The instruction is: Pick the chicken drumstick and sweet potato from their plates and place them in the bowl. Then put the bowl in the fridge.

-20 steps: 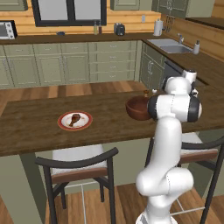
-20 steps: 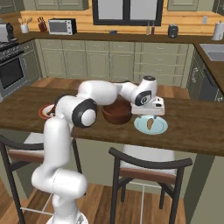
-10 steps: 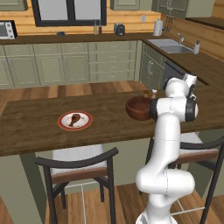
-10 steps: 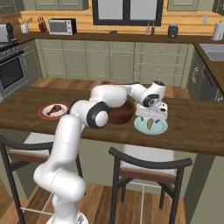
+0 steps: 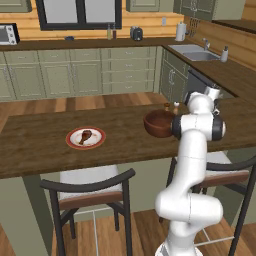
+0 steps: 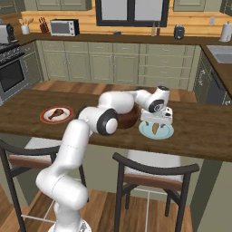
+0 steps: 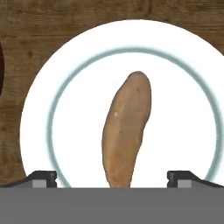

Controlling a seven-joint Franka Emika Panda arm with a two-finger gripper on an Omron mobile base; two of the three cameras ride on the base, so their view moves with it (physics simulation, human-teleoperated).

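One sweet potato [image 7: 126,134] on pale teal plate [image 6: 166,132] right of one dark bowl [image 5: 159,123], one drumstick [image 5: 85,135] on red-rimmed plate [image 5: 99,141] far left of bowl, gripper [image 7: 111,178] wide open over potato, holding nothing, no readable writing

Sweet potato [image 7: 126,135] matt, faintly speckled; pale plate [image 7: 183,109] smooth; counter [image 7: 26,26] dark grained wood.

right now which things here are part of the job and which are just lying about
Job: sweet potato on the teal plate, chicken drumstick on the red-rimmed plate, bowl, open claw.

Lying about: microwave, paper towel roll, sink.
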